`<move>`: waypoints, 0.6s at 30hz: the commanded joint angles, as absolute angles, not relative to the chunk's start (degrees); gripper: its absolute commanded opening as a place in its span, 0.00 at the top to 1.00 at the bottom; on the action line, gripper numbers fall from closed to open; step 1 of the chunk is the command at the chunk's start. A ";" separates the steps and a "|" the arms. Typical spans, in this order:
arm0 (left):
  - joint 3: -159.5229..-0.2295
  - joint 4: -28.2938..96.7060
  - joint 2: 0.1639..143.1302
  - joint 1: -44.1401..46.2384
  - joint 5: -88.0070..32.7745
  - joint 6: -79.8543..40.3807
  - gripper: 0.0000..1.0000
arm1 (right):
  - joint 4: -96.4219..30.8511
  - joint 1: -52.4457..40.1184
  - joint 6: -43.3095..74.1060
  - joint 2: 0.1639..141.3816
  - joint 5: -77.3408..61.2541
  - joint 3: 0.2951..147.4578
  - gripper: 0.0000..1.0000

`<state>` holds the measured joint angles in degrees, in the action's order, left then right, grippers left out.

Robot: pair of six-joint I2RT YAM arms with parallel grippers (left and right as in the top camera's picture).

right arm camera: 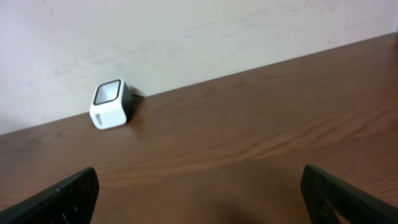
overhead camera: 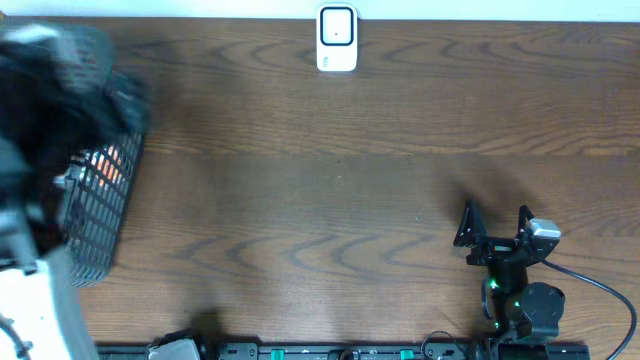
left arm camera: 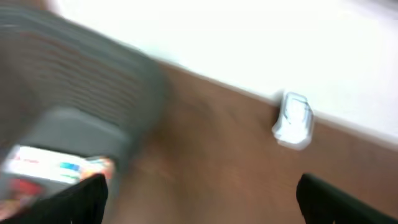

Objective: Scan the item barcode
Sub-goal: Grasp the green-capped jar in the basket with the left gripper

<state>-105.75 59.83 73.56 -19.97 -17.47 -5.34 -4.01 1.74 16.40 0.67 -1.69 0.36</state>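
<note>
The wooden worktop [overhead camera: 330,190] is mostly bare, with a small white barcode scanner [overhead camera: 337,40] standing at its far edge, near the middle, its window facing up towards the overhead camera. Off at the left end sits a dark plastic basket [overhead camera: 100,215], and through its mesh there is a glimpse of something orange and red, the item [overhead camera: 108,165], lying inside. The left arm [overhead camera: 55,80] hangs over the far part of that basket, too smeared in the overhead view to make out its shape. From the left wrist everything is blurred as well, but the left tool [left arm camera: 199,186] plainly has its two dark fingers [left arm camera: 84,199] spread wide with nothing between them. The grey basket [left arm camera: 81,74] fills the left of that view, the item [left arm camera: 53,167] shows as a white packet with red and blue print just beyond the left finger, and the scanner [left arm camera: 293,120] stands further off by the pale wall [left arm camera: 249,37]. Whether the finger touches the packet I cannot tell. The right arm rests at the near right of the worktop, well apart from the basket, a black cable [overhead camera: 595,282] trailing from it. The right tool [overhead camera: 495,212] is also spread wide and empty, pointing towards the far edge, and its wrist view shows the scanner [right arm camera: 111,104] off to the left against the wall.
</note>
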 commanded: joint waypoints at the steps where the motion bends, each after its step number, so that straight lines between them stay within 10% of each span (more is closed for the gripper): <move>1: -115.20 62.61 78.63 -28.47 -16.40 -8.95 0.03 | -4.19 1.45 17.15 0.32 -1.56 0.30 0.01; 18: -118.30 74.19 102.87 -49.10 -5.23 -15.18 0.03 | -4.19 1.45 17.15 0.32 -1.56 0.30 0.01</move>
<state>-117.71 73.58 102.91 -49.08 -8.69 -15.84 -4.01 1.74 16.40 0.67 -1.67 0.36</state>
